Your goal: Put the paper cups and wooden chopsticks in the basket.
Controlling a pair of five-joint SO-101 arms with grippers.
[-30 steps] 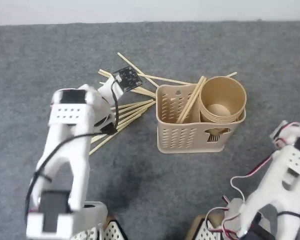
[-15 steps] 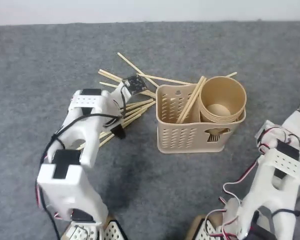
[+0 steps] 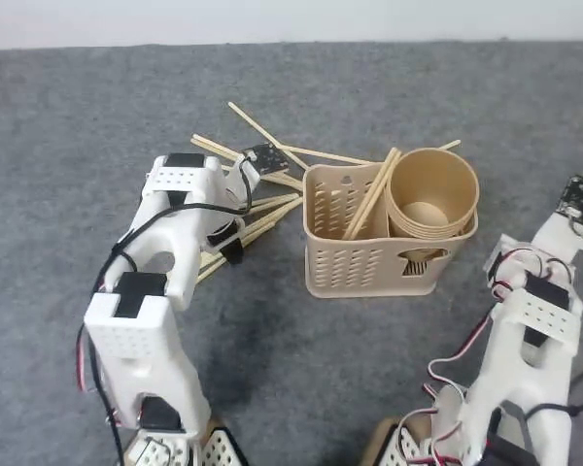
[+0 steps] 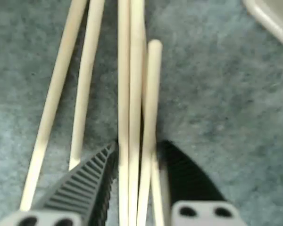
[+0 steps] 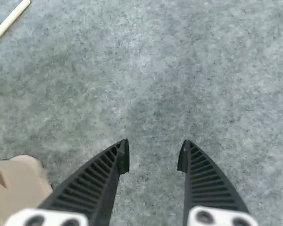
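Grey carpet (image 3: 301, 379) covers the whole table. Left arm (image 3: 170, 243) is bent low over the loose pile. Right arm (image 3: 534, 330) sits well right of the basket, over bare carpet.

Basket (image 3: 369, 262): beige, slotted walls, upright mid-table, two compartments. Cups (image 3: 432, 194) are nested in a stack in the right compartment, mouth up. Two sticks (image 3: 374, 194) lean in the left compartment, tops resting by the cup rim.

Chopsticks (image 3: 272, 148) are fanned out on the carpet just left of and behind the basket, several crossing. One end pokes out behind the cups.

Left gripper (image 4: 137, 147): jaws pressed against both sides of a bundle (image 4: 134, 84) of roughly three parallel sticks that fills the gap. The bundle lies flat on the carpet. Two more sticks (image 4: 80, 80) lie just beside it, outside the ribbed jaw.

Right gripper (image 5: 153, 155): jaws spread, nothing between them, pointing down at carpet. A basket corner (image 5: 14, 183) sits near it, and one stick end (image 5: 9, 19) further off.
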